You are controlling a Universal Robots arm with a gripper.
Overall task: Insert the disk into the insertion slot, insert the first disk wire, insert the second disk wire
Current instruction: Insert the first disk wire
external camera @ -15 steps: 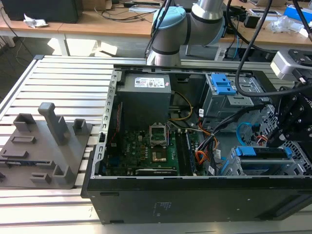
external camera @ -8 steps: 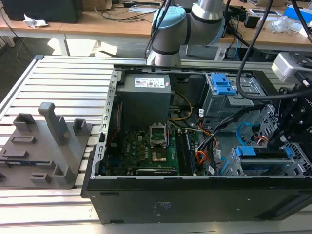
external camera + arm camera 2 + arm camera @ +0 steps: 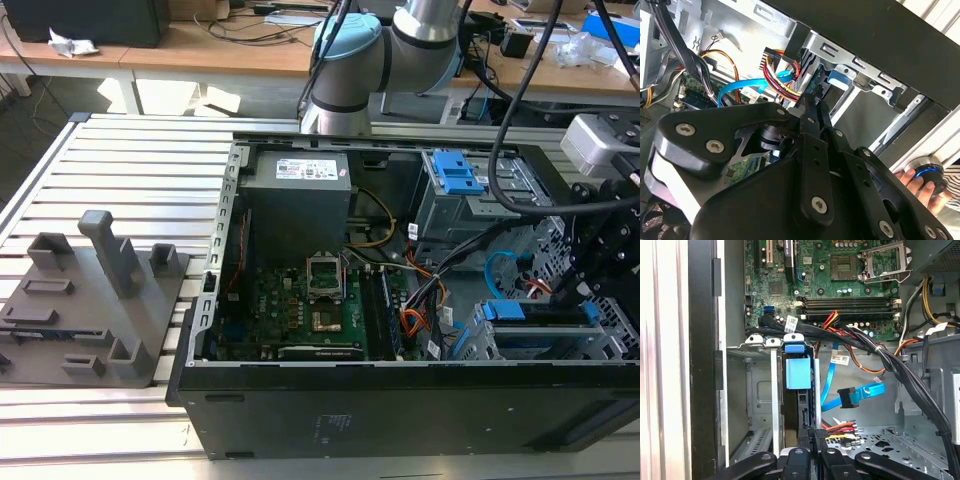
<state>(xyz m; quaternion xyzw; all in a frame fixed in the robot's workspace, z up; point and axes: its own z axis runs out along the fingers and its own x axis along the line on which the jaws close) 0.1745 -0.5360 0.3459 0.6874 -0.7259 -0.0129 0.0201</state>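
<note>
Gripper (image 3: 582,288) is seen in the exterior view low inside the open computer case (image 3: 400,410), at that view's right, directly over the insertion slot (image 3: 475,345). The disk (image 3: 545,315) is already seated in that silver cage, its blue tab facing the motherboard, so the work is judged to be at the wiring stage. The second disk wire (image 3: 497,265) is looped loosely just beside the cage, not plugged in. The case is laid on its side on the slatted tabletop (image 3: 120,170), presumably so the bay can be reached from above.

In the second wrist view the gripper (image 3: 809,107) is shown with its fingers drawn together to a narrow tip. Something thin is most likely pinched there. The tip is aimed at the disk's end, next to a bundle of red and yellow wires (image 3: 782,82), and the second disk wire (image 3: 737,86) is curved away behind. A person's hand (image 3: 917,182) is rested on a blue-lit control outside the case.

In the first wrist view the gripper (image 3: 815,440) is held just at the disk (image 3: 797,372), the insertion slot (image 3: 757,390) enclosing both. The second disk wire (image 3: 865,390) lies free nearby, its dark plug unconnected.
</note>
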